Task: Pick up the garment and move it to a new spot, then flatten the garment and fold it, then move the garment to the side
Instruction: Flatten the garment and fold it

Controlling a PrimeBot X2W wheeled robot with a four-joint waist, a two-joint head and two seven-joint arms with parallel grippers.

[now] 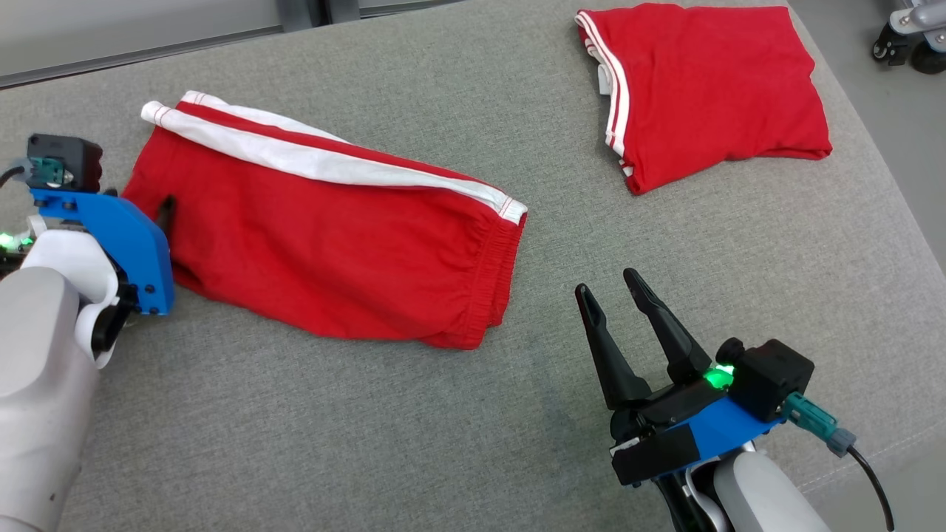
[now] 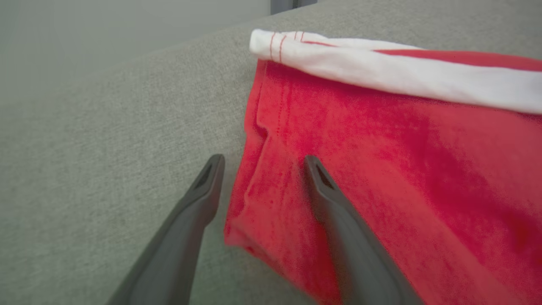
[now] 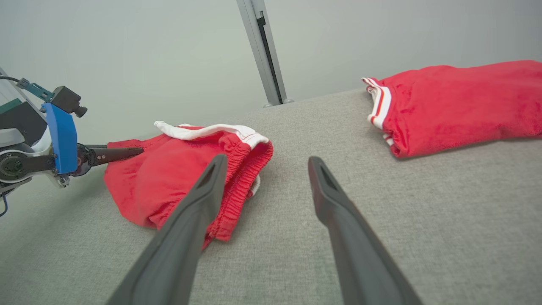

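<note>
The garment point(image 1: 325, 244), red shorts with a white side stripe, lies spread on the grey table point(image 1: 369, 443), left of centre. My left gripper point(image 1: 159, 214) is at its left end, open. In the left wrist view point(image 2: 264, 161) the fingers straddle the red hem point(image 2: 250, 186), one finger over the cloth and one over the table. My right gripper point(image 1: 607, 282) hovers open to the right of the elastic waistband point(image 1: 499, 281), apart from it and holding nothing. The right wrist view has the garment point(image 3: 169, 178) beyond my open right gripper point(image 3: 266, 160).
A second red garment point(image 1: 709, 89), folded, lies at the back right of the table, also seen as a folded pile point(image 3: 457, 101). The table's right edge drops to the floor, where a caster wheel point(image 1: 909, 37) stands. A grey post point(image 3: 262, 51) rises behind the table.
</note>
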